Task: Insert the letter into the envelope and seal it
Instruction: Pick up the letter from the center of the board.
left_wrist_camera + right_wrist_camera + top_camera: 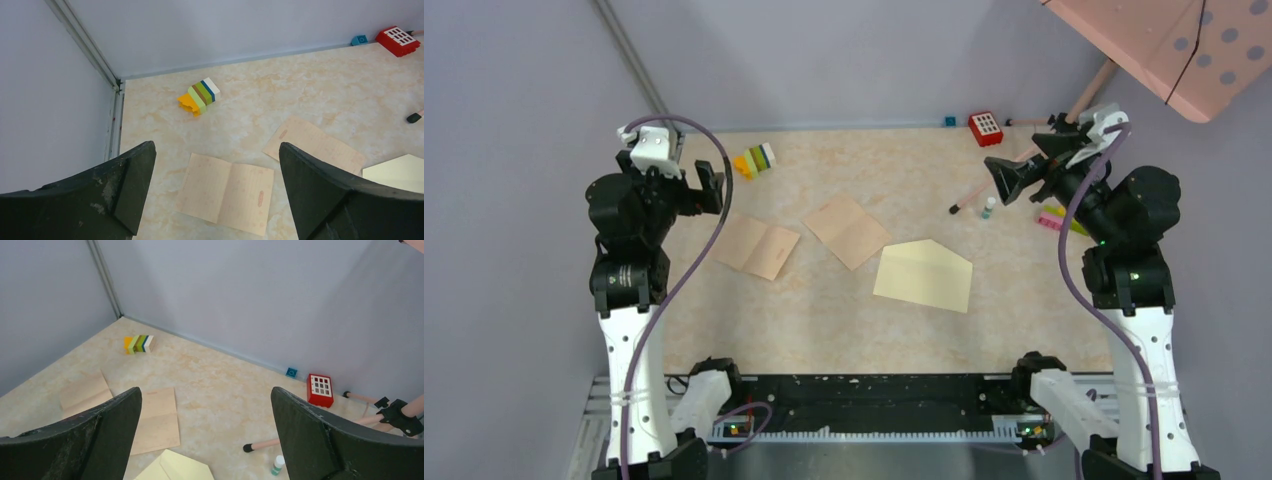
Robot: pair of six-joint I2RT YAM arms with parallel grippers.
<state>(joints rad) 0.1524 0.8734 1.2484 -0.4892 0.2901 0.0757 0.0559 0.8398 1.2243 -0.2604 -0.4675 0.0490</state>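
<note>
**Matt Paper, Glossy Plastic, Smooth Tabletop**

The pale cream rectangular envelope [924, 275] is smooth, matt paper. The tan folded paper sheet [227, 192] and the second tan paper sheet [315, 145] look matt and creased. The beige marbled tabletop [824, 330] is smooth and faintly sheened. The striped stack of plastic bricks [200, 96] is glossy. The left gripper [215, 147] has matt black, scuffed fingers [125, 190].

Nothing legible turned up. The tan folded paper sheet [227, 192] carried a small reddish oval stamp [260, 198] near its edge, too blurred to read. The second tan paper sheet [315, 147] bore a similar faint reddish mark [282, 134], equally unreadable.
</note>
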